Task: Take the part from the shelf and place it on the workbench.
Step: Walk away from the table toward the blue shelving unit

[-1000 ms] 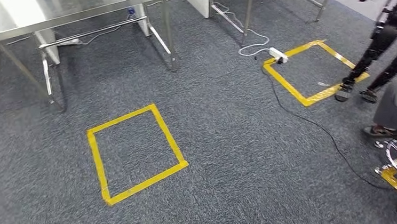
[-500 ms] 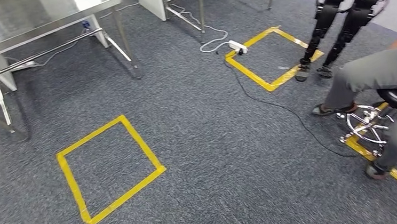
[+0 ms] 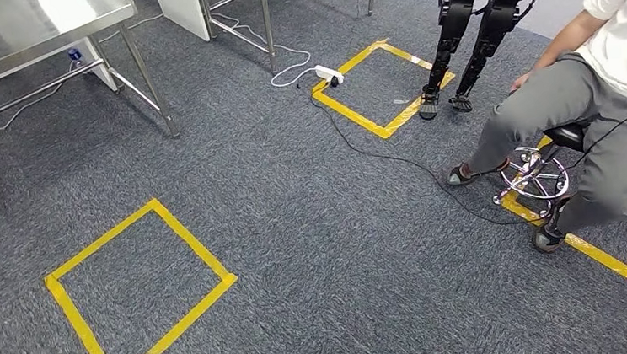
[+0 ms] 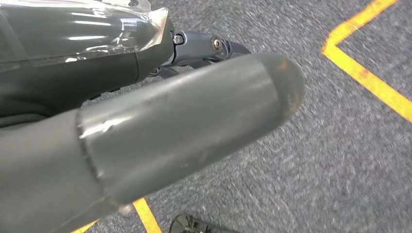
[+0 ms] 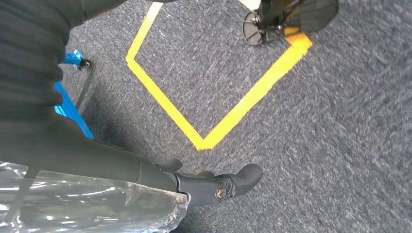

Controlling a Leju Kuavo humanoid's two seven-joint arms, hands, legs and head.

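Nothing's being carried yet: the left hand (image 4: 160,131) and right hand (image 5: 214,187) are being held loose and empty over grey carpet, the part isn't being shown anywhere, and the steel workbench (image 3: 20,35) is sitting far left.

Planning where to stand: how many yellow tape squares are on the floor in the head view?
3: near-left square; far-centre square beside the power strip; right-edge square under the seated person's stool, partly hidden.
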